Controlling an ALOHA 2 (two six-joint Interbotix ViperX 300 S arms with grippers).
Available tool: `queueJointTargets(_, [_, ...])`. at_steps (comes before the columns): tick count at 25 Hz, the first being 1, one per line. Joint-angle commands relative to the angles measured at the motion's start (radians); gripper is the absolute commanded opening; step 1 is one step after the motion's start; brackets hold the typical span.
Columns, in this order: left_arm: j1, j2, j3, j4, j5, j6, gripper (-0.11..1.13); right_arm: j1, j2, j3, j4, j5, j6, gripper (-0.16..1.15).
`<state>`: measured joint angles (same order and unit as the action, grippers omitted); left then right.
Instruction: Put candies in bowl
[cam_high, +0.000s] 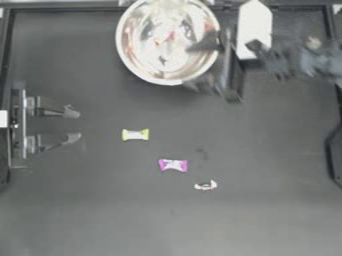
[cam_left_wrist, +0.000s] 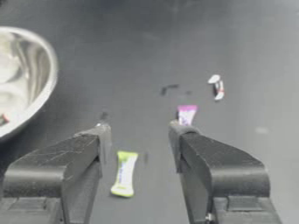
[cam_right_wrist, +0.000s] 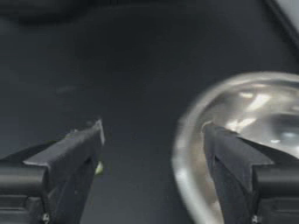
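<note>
The right end effector (cam_high: 212, 86), released, hangs at the bowl's (cam_high: 133, 65) rim near the desk's far edge. The left end effector (cam_high: 72, 126) waits released at the left edge. Yellow-green candy (cam_high: 135, 134), magenta candy (cam_high: 173, 165) and white candy (cam_high: 206, 186) lie mid-desk.

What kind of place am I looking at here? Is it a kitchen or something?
Probably a robot test bench, not a kitchen: a bare dark table with a shiny bowl, a few wrapped candies such as the yellow-green candy, and an open mechanical left pincer reaching in.

Dark grey, blocky two-jawed left pincer (cam_left_wrist: 139, 131) and right pincer (cam_right_wrist: 153, 131), white wrist housing.
</note>
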<state>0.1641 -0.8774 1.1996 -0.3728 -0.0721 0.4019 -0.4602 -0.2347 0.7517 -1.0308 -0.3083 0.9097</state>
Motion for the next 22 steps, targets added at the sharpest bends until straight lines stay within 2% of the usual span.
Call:
queueJointTargets(1, [0.002, 0.008, -0.018, -0.002, 0.0, 0.002, 0.82, 0.089, -0.129, 0.057, 0.005, 0.071, 0.005, 0.96])
queueJointTargets(4, [0.002, 0.008, -0.021, -0.002, 0.005, 0.002, 0.82, 0.195, -0.233, 0.123, 0.012, 0.163, 0.011, 0.96])
queueJointTargets(8, [0.002, 0.008, -0.026, -0.002, 0.006, 0.003, 0.82, 0.304, -0.397, 0.216, 0.083, 0.276, 0.014, 0.94])
queueJointTargets(14, [0.002, 0.008, -0.029, -0.002, 0.009, 0.005, 0.82, 0.362, -0.561, 0.299, 0.11, 0.27, 0.015, 0.94])
queueJointTargets(19, [0.006, 0.009, -0.049, -0.002, 0.064, 0.005, 0.83, 0.394, -0.584, 0.331, 0.115, 0.27, 0.017, 0.94])
queueJointTargets(22, [0.041, 0.023, -0.078, 0.003, 0.132, 0.006, 0.83, 0.394, -0.584, 0.331, 0.112, 0.27, 0.015, 0.94])
